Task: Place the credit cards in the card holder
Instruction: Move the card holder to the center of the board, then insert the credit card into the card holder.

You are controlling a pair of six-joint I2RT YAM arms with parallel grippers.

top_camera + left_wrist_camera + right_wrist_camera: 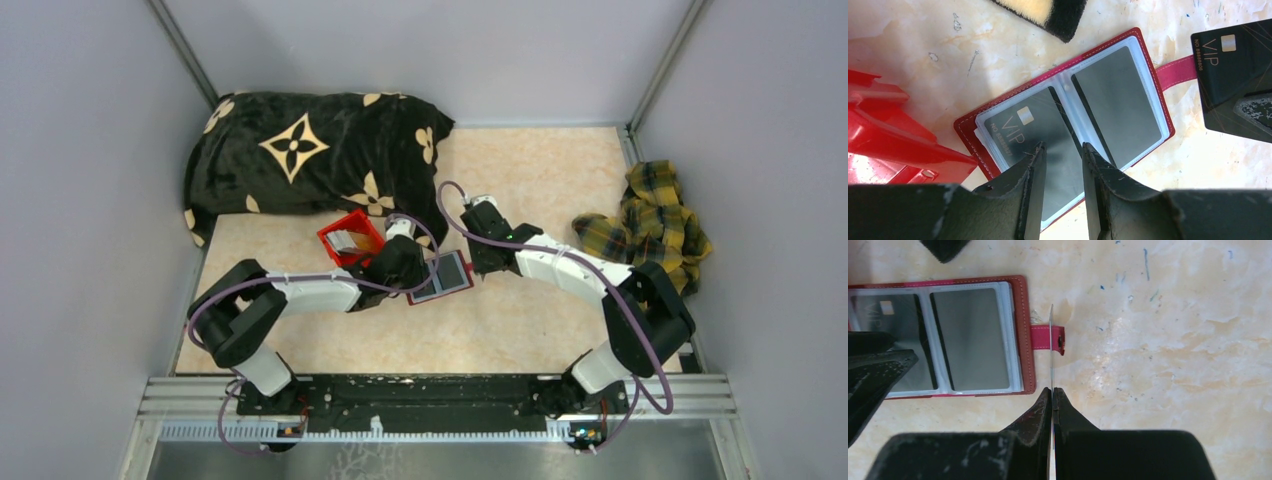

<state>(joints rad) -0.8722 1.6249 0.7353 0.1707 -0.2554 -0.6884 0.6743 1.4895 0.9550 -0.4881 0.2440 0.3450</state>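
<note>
The card holder (455, 271) lies open and flat on the table, dark red with clear sleeves (964, 126) (1023, 330). A dark card marked VIP (1023, 125) sits in its left sleeve. My left gripper (1063, 146) (415, 272) hovers open over that left page, nothing between its fingers. My right gripper (1052, 389) (483, 262) is shut on a black VIP credit card (1233, 65). That card shows edge-on (1051, 340) in the right wrist view, just right of the holder, above its snap tab (1044, 337).
A bright red plastic bin (352, 238) (888, 140) with pale cards in it stands just left of the holder. A black patterned pillow (310, 150) lies behind it. A plaid cloth (650, 225) is bunched at the right wall.
</note>
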